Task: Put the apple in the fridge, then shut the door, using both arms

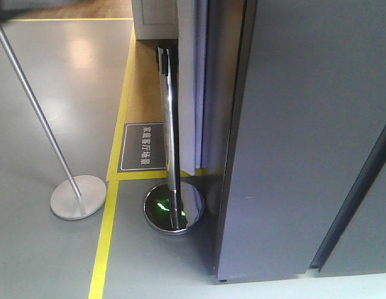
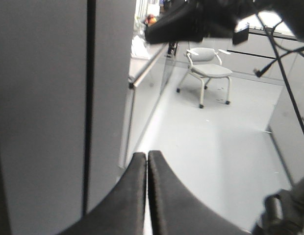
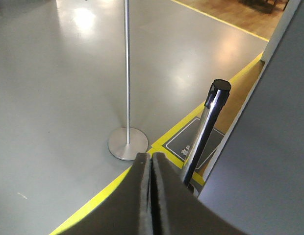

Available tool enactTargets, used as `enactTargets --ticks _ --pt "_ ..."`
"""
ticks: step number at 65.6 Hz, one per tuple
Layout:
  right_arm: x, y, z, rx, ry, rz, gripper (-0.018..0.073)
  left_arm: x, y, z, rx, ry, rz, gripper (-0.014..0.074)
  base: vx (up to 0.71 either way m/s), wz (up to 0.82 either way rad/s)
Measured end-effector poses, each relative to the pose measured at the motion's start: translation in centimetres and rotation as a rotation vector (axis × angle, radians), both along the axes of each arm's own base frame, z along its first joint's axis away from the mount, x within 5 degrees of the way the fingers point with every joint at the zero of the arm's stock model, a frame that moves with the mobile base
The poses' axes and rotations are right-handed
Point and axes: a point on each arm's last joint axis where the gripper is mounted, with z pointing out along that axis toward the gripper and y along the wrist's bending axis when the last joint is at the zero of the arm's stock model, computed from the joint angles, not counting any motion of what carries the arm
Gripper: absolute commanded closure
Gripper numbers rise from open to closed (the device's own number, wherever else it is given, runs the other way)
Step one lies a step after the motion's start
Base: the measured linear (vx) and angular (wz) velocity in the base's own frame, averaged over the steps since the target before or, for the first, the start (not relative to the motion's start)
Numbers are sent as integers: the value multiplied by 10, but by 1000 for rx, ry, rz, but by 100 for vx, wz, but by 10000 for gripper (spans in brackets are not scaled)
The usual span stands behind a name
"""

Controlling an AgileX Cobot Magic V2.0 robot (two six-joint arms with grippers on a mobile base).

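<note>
From where I stand, the fridge (image 1: 305, 143) fills the right of the front view as a tall dark grey slab, with a dark seam running down its face; whether that seam marks the door is not clear, and no white interior shows, so it appears shut; the apple is in none of the three views, so I cannot say where it lies.

The left gripper (image 2: 147, 169) hangs just beside the grey panel (image 2: 39, 112), its two black fingers pressed together with nothing between them; beyond it stand a pale chair (image 2: 207, 68) and a counter with a rail; a black arm (image 2: 191, 22) crosses the top of that view.

The right gripper (image 3: 152, 171) is likewise pressed closed and empty, pointing down at a grey floor with yellow tape (image 3: 117, 191); a chrome post with a black cap (image 3: 207, 122) stands near the fridge's side, and a thinner matte pole on a round base (image 3: 127, 142) stands further off.

I judge the task is either at its very start or already finished; the pictures do not settle which; if starting, the next move calls for finding the apple and opening a gripper to take it.
</note>
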Motion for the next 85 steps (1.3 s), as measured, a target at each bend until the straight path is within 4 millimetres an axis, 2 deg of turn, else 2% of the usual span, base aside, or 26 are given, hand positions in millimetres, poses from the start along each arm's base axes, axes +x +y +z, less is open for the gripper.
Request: enactTargets --ticks 7,15,23,27,30,38,46,52,62,85 --pt "-14 -3 -14 -11 -9 -58 564 -16 1 -23 -3 64 26 605 0 0" --pt "-28 -7 -49 -4 12 -142 564 -31 6 -53 -18 128 124 605 0 0" --pt "-59 -8 -87 8 12 -204 564 -51 11 -85 -27 177 234 605 0 0" --pt "-82 -9 -105 13 -10 -237 564 -62 15 -97 -34 180 293 605 0 0" --pt "-97 -9 -124 15 -10 -261 564 -71 18 -113 -35 196 342 605 0 0" --pt "-135 -9 -159 34 -45 -314 564 -92 27 -146 -43 204 477 605 0 0" --pt "-158 -11 -202 18 -23 -352 564 -112 35 -187 -38 229 580 605 0 0" --pt "-169 -12 -227 3 -11 -367 564 -122 39 -213 -29 253 633 605 0 0" --pt "-177 -12 -243 -2 -17 -371 562 -132 42 -235 -28 271 671 605 0 0" --pt "-180 -10 -245 -1 4 -357 562 -132 43 -235 -53 276 679 605 0 0"
